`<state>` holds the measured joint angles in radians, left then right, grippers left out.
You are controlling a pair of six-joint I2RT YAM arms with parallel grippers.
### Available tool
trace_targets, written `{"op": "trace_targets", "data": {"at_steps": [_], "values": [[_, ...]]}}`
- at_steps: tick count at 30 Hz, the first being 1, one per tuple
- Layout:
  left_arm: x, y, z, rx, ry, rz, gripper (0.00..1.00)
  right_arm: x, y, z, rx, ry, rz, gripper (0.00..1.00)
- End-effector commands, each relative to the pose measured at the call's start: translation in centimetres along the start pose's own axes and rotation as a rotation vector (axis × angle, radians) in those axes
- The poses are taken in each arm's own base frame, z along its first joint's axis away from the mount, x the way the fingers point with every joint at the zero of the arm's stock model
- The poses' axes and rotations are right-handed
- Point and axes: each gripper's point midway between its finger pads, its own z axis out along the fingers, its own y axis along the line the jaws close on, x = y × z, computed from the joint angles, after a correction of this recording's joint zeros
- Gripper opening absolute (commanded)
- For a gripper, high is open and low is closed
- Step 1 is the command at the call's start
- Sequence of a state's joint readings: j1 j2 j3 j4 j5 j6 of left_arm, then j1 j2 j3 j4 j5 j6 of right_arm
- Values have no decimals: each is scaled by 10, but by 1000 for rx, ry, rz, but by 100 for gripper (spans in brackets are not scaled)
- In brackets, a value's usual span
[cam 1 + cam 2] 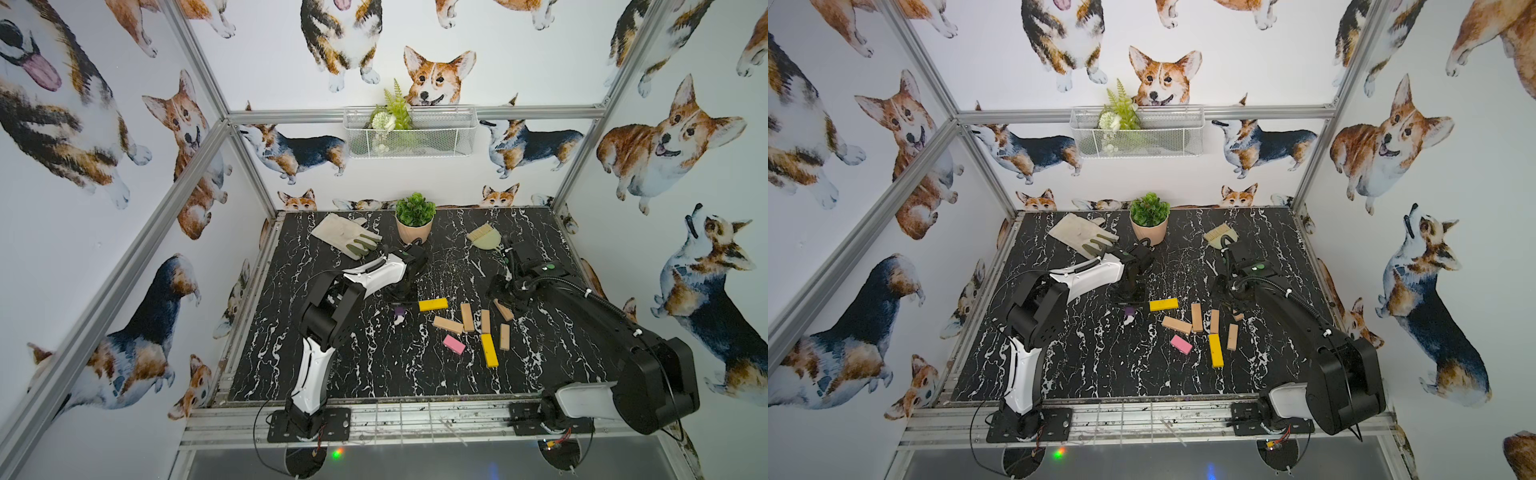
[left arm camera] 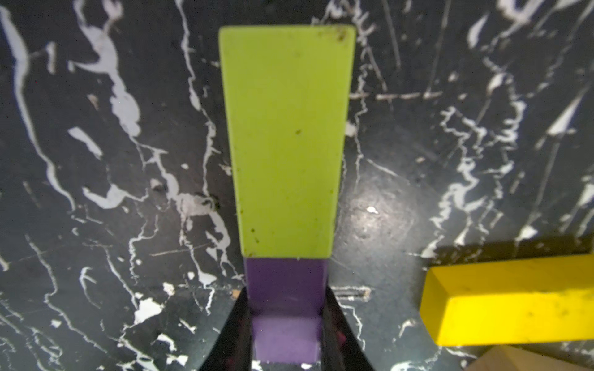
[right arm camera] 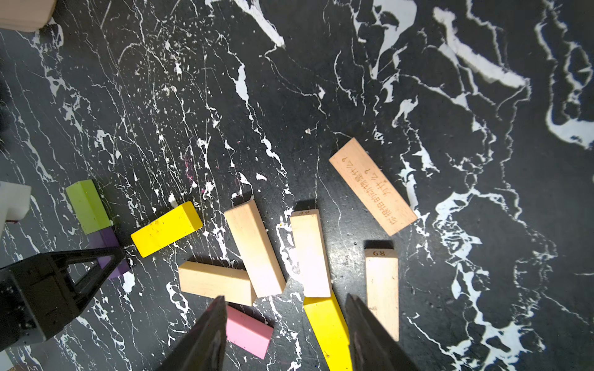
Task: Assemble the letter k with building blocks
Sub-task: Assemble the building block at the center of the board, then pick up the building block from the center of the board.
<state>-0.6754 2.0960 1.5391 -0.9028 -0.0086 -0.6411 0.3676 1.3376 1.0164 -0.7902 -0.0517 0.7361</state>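
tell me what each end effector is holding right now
left end effector: closed on the purple block
right end effector: open, holding nothing

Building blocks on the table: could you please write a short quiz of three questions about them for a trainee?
1. True or false: the left pincer is shut on the purple block.
2. Which one lies end to end against the purple block? A pink, B green block, C yellow.
3. Fill in: ___ plain wooden blocks lie on the table.
Key: 1 true; 2 B; 3 five.
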Motion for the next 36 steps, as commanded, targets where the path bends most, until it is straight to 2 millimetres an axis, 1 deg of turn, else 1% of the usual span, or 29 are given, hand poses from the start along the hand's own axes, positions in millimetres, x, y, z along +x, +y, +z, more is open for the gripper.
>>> {"op": "trace_targets", "data": {"at_steps": [1,6,10,12,13,15,16,17,18,19,20,26,28,30,32,34,36], "values": [[-8,-4,2,14,-33,-21,3,1,-2,0,12,0,14,61],[-8,-3,1,11,-35,-24,8,1,-1,0,12,2,13,61],[-9,-1,-2,0,-43,-28,15,2,0,-1,14,2,-3,61],[-10,1,-4,-6,-53,-31,21,3,1,-3,20,-1,-20,60],[-11,2,-7,-15,-61,-34,28,3,3,-4,21,-3,-35,60],[-12,5,-11,-22,-75,-37,39,7,9,-8,20,-4,-81,60],[-12,5,-13,-24,-80,-38,40,10,12,-9,21,-1,-101,60],[-13,6,-15,-26,-87,-40,46,13,15,-10,20,6,-121,60],[-13,7,-17,-29,-91,-40,48,15,18,-12,20,11,-144,60],[-14,8,-19,-31,-96,-43,48,19,21,-12,20,20,-170,60],[-14,9,-21,-35,-99,-43,51,23,24,-13,24,29,-193,60],[-13,10,-28,-32,-108,-46,55,42,35,-18,20,72,-289,59],[-13,10,-35,-25,-118,-46,55,54,42,-19,16,104,-369,58],[-13,13,-44,-19,-142,-51,68,65,45,-18,46,125,-451,57],[-14,18,-59,-5,-176,-63,78,76,48,-13,67,141,-526,56],[-15,27,-71,11,-199,-92,81,88,55,-8,74,159,-610,52],[-17,40,-84,51,-222,-144,83,101,61,0,94,182,-692,49]]}}
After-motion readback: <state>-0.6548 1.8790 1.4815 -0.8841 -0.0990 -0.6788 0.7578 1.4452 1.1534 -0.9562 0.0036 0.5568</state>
